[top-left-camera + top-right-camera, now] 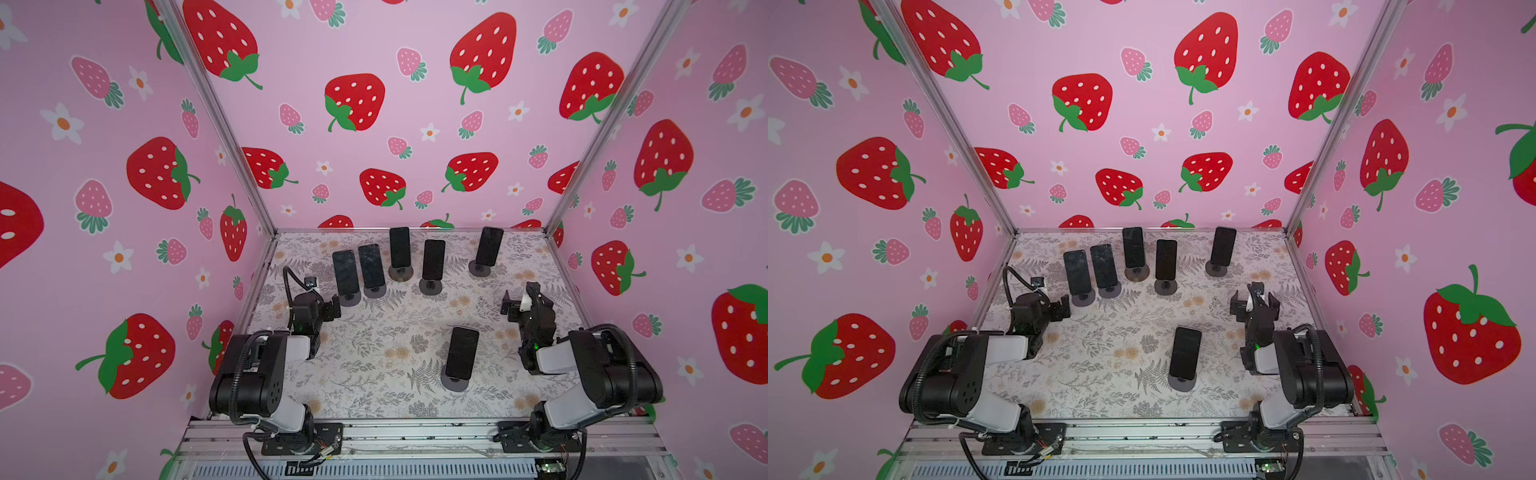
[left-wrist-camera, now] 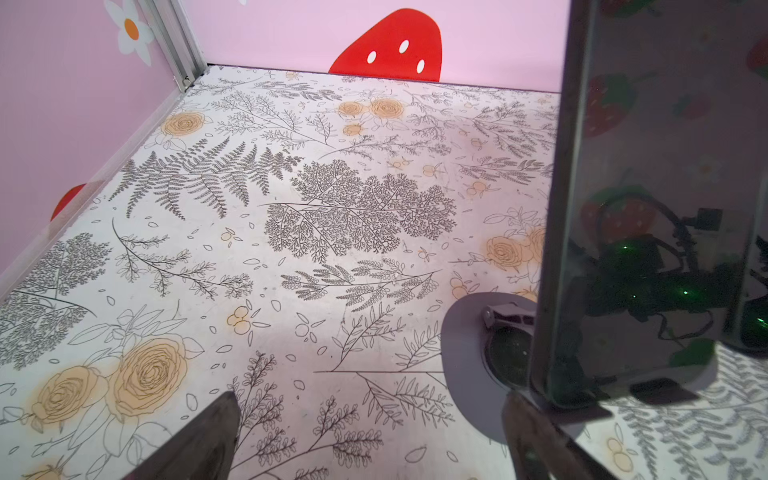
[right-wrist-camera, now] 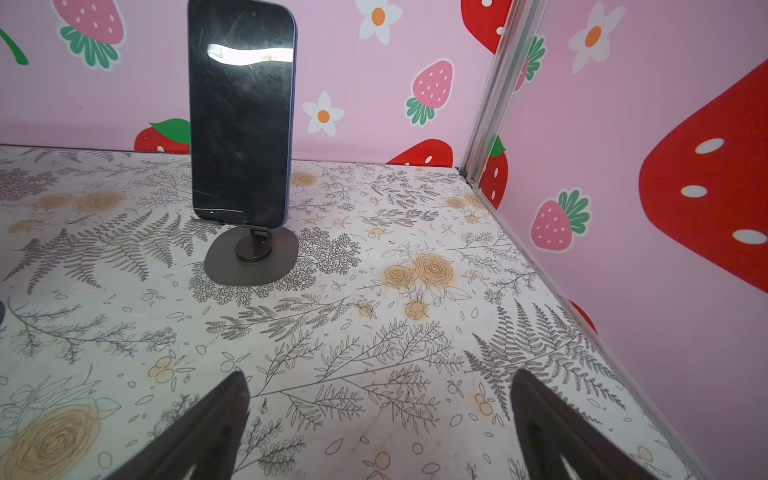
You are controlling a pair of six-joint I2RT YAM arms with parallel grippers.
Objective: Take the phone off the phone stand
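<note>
The table (image 1: 374, 399) was covered by a pale sheet printed with grey ferns and tan roses. Pink walls (image 1: 124, 166) patterned with red and pink strawberries and white flowers closed it in on the left, right and far sides. Aluminium posts (image 1: 224, 124) ran up the two far corners.

Six dark phones stood on round-based stands, none yet lifted off. Five formed a loose row along the far side. The sixth, the near phone (image 1: 462, 353), stood on the near stand (image 1: 455, 380), right of centre and between the arms.

The left gripper (image 1: 332, 308) was spread wide and held nothing, just beside the leftmost phone (image 1: 345, 272) and the leftmost stand (image 1: 349, 298). In the left wrist view one finger (image 2: 536, 436) was very close to that phone's lower corner; I could not tell whether they touched.

The right gripper (image 1: 519, 297) was likewise spread wide and empty over bare table on the right. It faced the rightmost phone (image 3: 241, 116) on the rightmost stand (image 3: 251, 255), well apart from both.
</note>
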